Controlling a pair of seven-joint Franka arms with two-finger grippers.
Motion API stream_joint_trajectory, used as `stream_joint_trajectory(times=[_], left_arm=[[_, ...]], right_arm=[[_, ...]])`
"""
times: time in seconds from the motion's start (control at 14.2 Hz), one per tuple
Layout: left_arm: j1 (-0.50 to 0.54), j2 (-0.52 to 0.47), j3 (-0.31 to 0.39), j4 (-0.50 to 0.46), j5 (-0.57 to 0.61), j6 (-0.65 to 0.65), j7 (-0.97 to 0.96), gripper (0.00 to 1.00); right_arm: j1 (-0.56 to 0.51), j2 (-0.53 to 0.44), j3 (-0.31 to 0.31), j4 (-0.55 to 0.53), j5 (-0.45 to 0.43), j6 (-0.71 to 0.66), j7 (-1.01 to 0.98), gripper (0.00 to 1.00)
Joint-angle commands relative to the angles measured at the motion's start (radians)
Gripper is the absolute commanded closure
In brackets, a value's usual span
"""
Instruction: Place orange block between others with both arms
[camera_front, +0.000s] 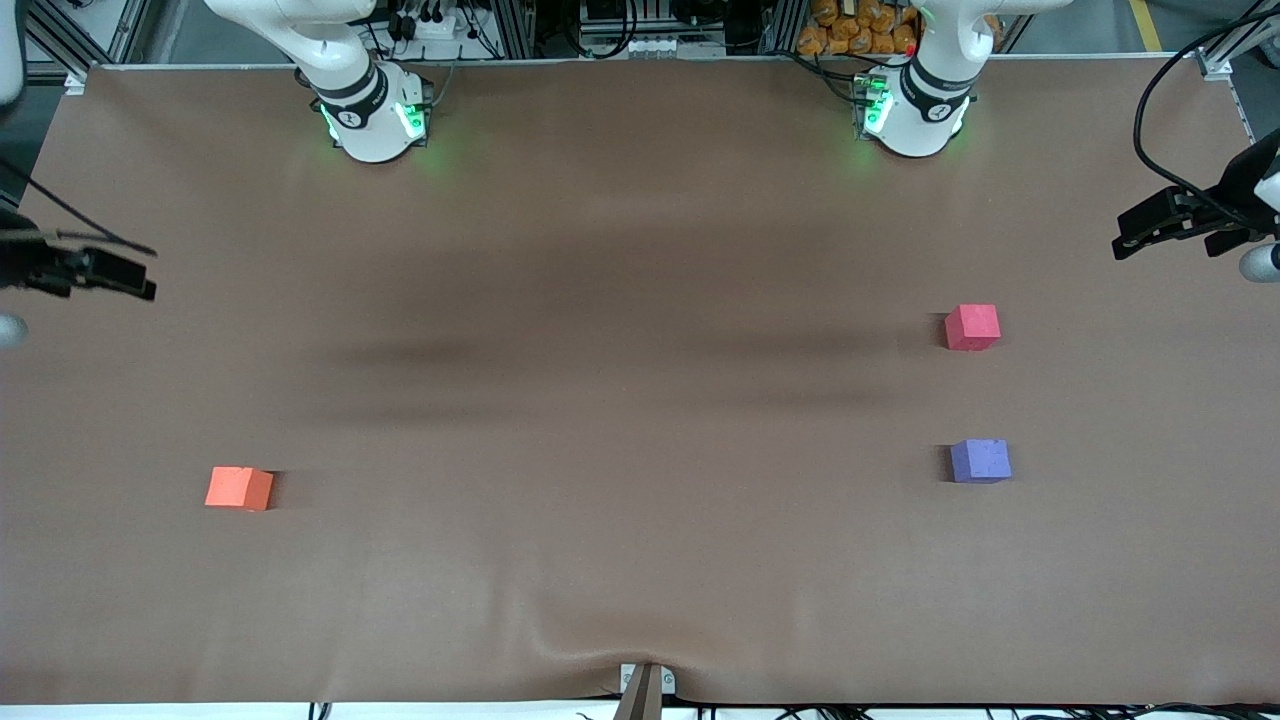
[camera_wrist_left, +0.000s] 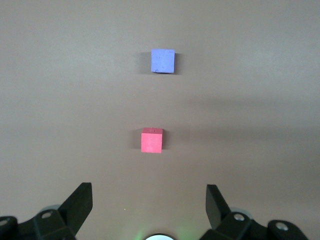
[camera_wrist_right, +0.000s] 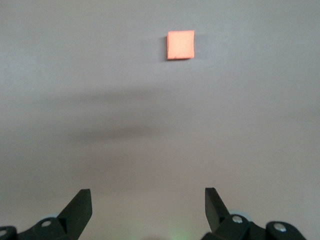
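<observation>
The right tool (camera_front: 130, 280) hangs at the front view's left edge over the tabletop (camera_front: 600, 400), fingers spread, empty. The orange block (camera_front: 238, 488) sits lower left. The red block (camera_front: 972, 327) lies middle right, the purple block (camera_front: 980, 461) below it, apart. The left tool (camera_front: 1135, 235) hangs upper right, fingers spread, empty.

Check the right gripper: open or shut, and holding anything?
Open and empty. In its wrist view the right gripper has its fingers spread wide over bare table, and the orange block lies apart from it.
</observation>
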Motion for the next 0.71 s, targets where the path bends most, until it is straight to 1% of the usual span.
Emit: stream_joint_trajectory(times=[0.0, 0.07, 0.21, 0.35, 0.49, 0.63], left_arm=[[0.007, 0.004, -0.001, 0.020, -0.013, -0.018, 0.022, 0.00], [0.007, 0.002, -0.001, 0.020, -0.013, -0.018, 0.022, 0.00], [0.007, 0.004, -0.001, 0.020, -0.013, -0.018, 0.022, 0.00], [0.009, 0.004, 0.000, 0.018, -0.013, -0.018, 0.024, 0.00], [0.006, 0.004, 0.000, 0.018, -0.012, -0.018, 0.018, 0.00], [-0.001, 0.004, -0.001, 0.020, -0.007, -0.018, 0.019, 0.00]], right_arm=[[-0.043, 0.065, 0.007, 0.005, -0.002, 0.086, -0.019, 0.00], [-0.046, 0.088, 0.007, 0.005, -0.005, 0.117, -0.019, 0.00], [-0.105, 0.123, 0.007, 0.005, 0.006, 0.179, -0.019, 0.00], [-0.139, 0.174, 0.009, 0.005, 0.007, 0.236, -0.020, 0.00], [-0.135, 0.240, 0.009, 0.004, 0.006, 0.322, -0.020, 0.00], [-0.107, 0.300, 0.012, 0.004, 0.006, 0.381, -0.020, 0.00]])
